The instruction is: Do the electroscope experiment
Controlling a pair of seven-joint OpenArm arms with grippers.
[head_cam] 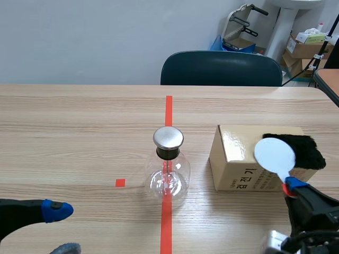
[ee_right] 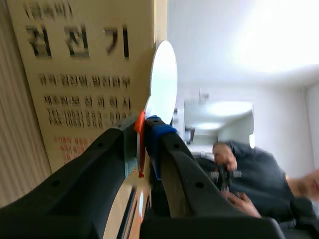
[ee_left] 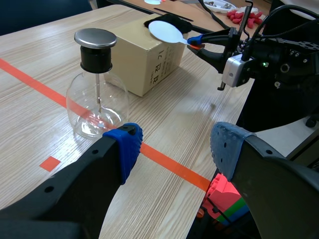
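Pinching the white disc paddle (head_cam: 274,154) by its red handle (ee_right: 140,130), my right claw (head_cam: 293,185) holds it up by the cardboard box (head_cam: 233,161), at the black cloth (head_cam: 304,151). My left claw (ee_left: 174,149) is part open, the glass electroscope (ee_left: 97,94) standing on the surface (head_cam: 79,132) just ahead. My 2 fingers (ee_right: 184,174) hide most of the handle.

Electroscope (head_cam: 168,159) left of box (head_cam: 235,151); cloth (head_cam: 307,151) atop, disc (head_cam: 274,154) near.

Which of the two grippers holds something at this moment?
The right gripper: its fingers are shut on the red handle of the white disc paddle. The left gripper is open, with nothing between its fingers.
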